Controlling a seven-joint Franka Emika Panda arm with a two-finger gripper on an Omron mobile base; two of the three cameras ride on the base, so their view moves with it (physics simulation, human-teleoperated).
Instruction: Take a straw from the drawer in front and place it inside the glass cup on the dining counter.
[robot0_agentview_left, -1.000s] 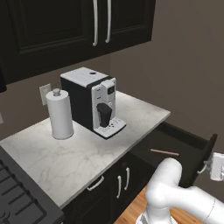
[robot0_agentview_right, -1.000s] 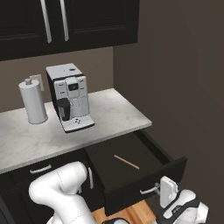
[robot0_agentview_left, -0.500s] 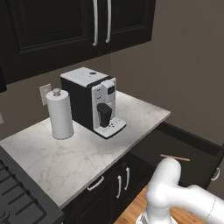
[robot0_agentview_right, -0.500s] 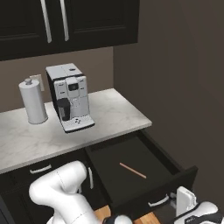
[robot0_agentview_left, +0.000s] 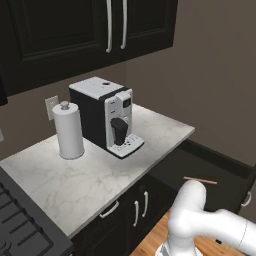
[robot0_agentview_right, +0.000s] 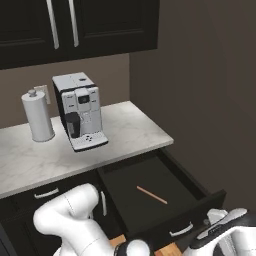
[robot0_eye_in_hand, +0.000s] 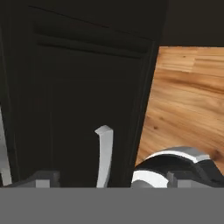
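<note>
Straw: one thin straight tan-brown stick, pencil-thin, lying flat on the drawer floor, its ends running from about 10 o'clock to 4 o'clock in the right base view; in the left base view it shows as a short brown line just past the white arm.
Drawer: one deep black box, pulled well out from under the marble bench, holding the single straw near the middle of its floor; nothing else shows inside.
Drawer handle: one short silvery horizontal bar on the flat black front, at 5 o'clock from the straw.
Bench: white grey-veined marble top over black cabinets, carrying two things.
Paper-towel roll: one tall white roll on an upright holder, at the left of the bench, near the wall.
Coffee machine: one black and white unit, just beside the roll at its 3 o'clock, with a dark spout over its drip tray.
Wall cabinets: two black doors above the bench, each with a vertical silvery handle.
Lower cabinet handles: two vertical bars and one slanted bar in the left base view.
Floor: warm brown wood planks at the right of the hand view.
Pincer: low at the drawer front near the handle; how far apart its tips are, I cannot tell, and nothing shows held in it.
Hand view: a black panelled door with a pale upright handle.
</note>
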